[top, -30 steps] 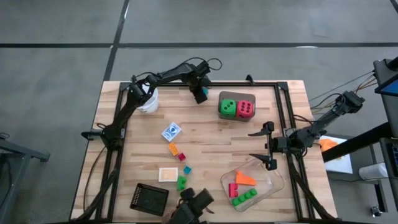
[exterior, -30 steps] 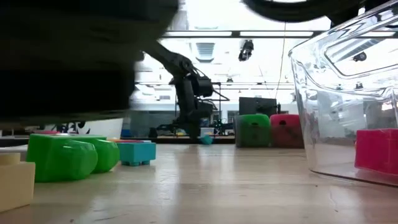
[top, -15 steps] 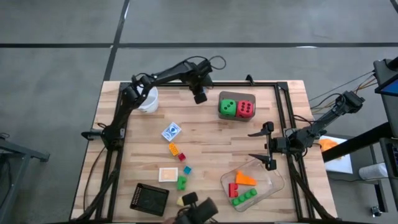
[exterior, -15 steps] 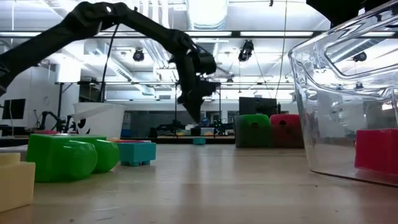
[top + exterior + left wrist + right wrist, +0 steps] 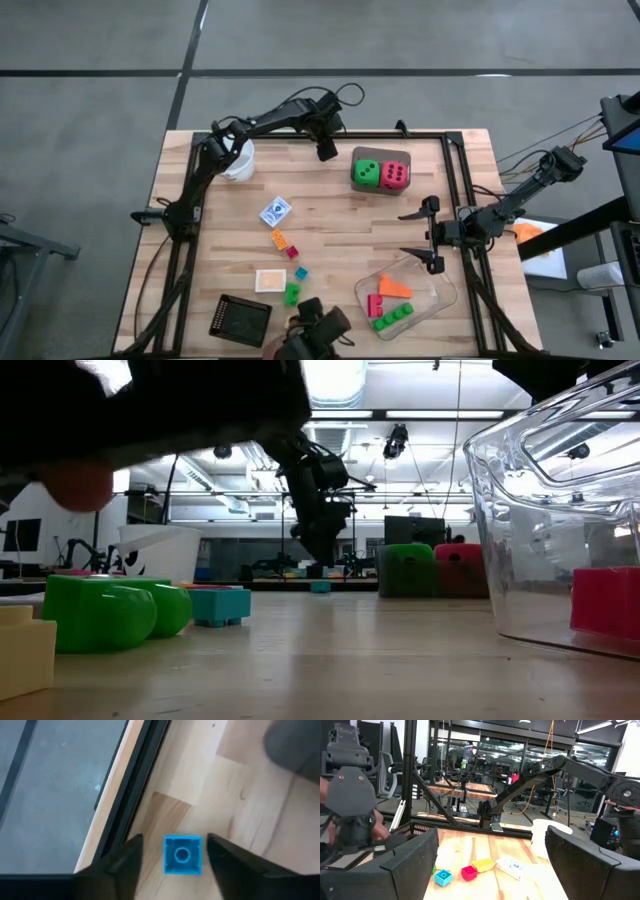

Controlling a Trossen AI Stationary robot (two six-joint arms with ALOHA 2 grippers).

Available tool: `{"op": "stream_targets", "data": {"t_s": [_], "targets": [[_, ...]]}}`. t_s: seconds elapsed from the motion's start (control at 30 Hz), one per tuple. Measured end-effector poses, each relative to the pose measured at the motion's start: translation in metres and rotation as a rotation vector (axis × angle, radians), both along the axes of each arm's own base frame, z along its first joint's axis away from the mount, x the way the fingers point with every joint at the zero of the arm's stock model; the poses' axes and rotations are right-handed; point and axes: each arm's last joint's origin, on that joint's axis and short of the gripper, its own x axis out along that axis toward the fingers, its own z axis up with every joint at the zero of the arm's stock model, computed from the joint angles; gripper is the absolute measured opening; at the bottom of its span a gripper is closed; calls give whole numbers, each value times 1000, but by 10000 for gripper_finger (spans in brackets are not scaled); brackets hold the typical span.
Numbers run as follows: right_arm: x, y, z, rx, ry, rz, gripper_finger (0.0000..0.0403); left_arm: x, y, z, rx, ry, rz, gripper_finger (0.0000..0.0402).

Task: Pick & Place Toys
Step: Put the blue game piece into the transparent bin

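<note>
Having lifted slightly off the table's far edge, the left gripper [image 5: 172, 862] hangs spread around the blue brick [image 5: 182, 855], which it should centre squarely before clenching.

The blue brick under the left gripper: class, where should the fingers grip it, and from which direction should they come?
Grip the blue brick across its two flat opposite side walls, coming straight down from above. It lies flat on the table with its hollow underside up, and the left gripper hangs open above it, one finger on each side. The black frame rail runs close by, so a sideways approach looks cramped.
</note>
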Motion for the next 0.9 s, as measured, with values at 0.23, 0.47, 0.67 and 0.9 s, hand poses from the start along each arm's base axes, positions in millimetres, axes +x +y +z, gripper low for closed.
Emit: {"op": "stream_targets", "data": {"t_s": [0.23,0.47,0.67,0.9], "targets": [[0,0,0,-2,2,0,356,-1,5,-13,-25,14,5,279],[0,0,0,-1,4,0,356,-2,7,-36,-69,57,19,280],[0,0,0,2,4,1,356,-5,7,-37,-81,75,39,261],[0,0,0,2,5,1,356,-6,7,-37,-84,94,42,141]]}}
